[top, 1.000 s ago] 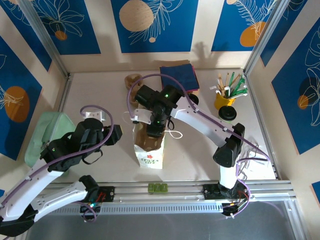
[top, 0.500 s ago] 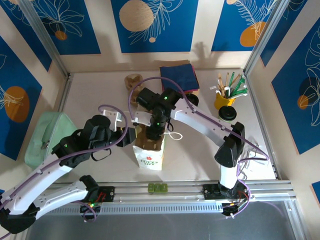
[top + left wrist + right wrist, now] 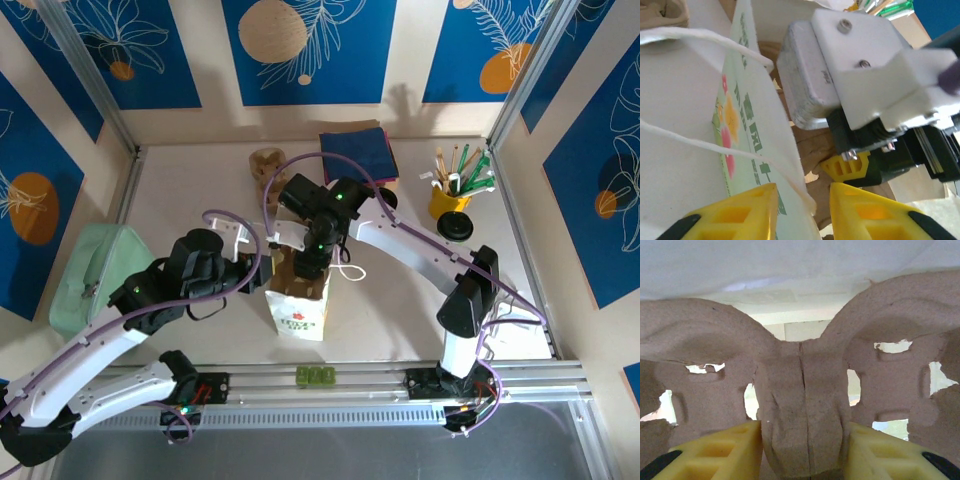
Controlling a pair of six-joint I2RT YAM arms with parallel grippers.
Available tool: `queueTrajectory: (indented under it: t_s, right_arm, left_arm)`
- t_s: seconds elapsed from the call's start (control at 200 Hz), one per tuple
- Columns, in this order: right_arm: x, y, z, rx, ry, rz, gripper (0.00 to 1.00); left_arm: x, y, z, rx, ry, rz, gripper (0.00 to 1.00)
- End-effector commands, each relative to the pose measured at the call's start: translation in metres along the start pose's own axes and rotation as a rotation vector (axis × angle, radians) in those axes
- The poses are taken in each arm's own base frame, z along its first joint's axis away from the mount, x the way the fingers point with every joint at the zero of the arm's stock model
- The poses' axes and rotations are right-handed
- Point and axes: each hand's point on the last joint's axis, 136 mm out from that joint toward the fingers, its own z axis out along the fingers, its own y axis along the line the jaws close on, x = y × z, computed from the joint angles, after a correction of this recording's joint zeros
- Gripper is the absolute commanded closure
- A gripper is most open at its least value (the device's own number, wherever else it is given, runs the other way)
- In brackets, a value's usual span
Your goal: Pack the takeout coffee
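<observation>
A white paper bag point(image 3: 300, 315) with a red and green print stands upright at the table's middle. My right gripper point(image 3: 312, 258) hangs over its mouth, shut on the centre ridge of a brown pulp cup carrier point(image 3: 802, 390) that sits partly inside the bag point(image 3: 790, 265). In the right wrist view both yellow fingers press that ridge around the right gripper point(image 3: 802, 450). My left gripper point(image 3: 802, 210) is at the bag's left rim point(image 3: 765, 150). It is open, with the rim and a string handle between its fingers and a gap on the inner side. The takeout coffee is at the right.
A green pouch point(image 3: 85, 275) lies at the left edge. At the back are a folded blue cloth point(image 3: 357, 152) and a brown pulp piece point(image 3: 265, 162). A yellow cup of utensils point(image 3: 452, 190) and black-lidded coffee cups stand at the right.
My left arm has swung right from beside the green pouch to the bag's left rim, and its jaws have narrowed round the rim. The right gripper has stayed on the carrier.
</observation>
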Motion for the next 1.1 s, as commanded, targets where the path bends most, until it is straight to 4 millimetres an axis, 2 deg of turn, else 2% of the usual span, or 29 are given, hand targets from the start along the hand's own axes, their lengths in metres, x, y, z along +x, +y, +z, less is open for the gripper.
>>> queueTrajectory:
  t_s: [0.0,0.415,0.74,1.095]
  right_arm:
    - [-0.001,0.005,-0.009,-0.02,-0.042,0.018,0.57]
    - [0.004,0.001,0.009,-0.044,0.006,0.04,0.57]
    - [0.01,0.0,0.024,-0.071,0.051,0.067,0.57]
    - [0.019,0.009,0.026,-0.068,0.05,0.052,0.57]
  left_arm:
    - [-0.002,0.009,0.004,-0.048,-0.014,0.005,0.73]
    - [-0.01,0.009,0.003,-0.063,-0.033,0.013,0.91]
    - [-0.014,0.006,0.004,-0.042,-0.057,0.008,0.96]
    - [-0.02,0.011,-0.001,-0.072,-0.094,-0.005,1.0]
